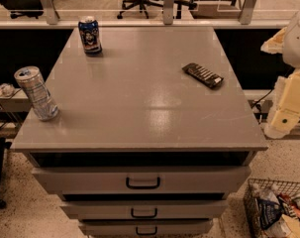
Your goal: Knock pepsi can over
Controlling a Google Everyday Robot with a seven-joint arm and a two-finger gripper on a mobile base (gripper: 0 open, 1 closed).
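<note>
The pepsi can [90,35], dark blue with a silver top, stands upright near the far left corner of the grey cabinet top [149,113]. My gripper [287,108] shows as cream-coloured parts at the right edge of the view, beyond the cabinet's right side and far from the can. It holds nothing that I can see.
A silver-grey can with pale blue markings [36,93] stands at the cabinet's left edge. A dark flat packet [203,75] lies at the right rear. The cabinet has drawers [142,181] in front. A wire basket of packets [275,207] sits on the floor at the right.
</note>
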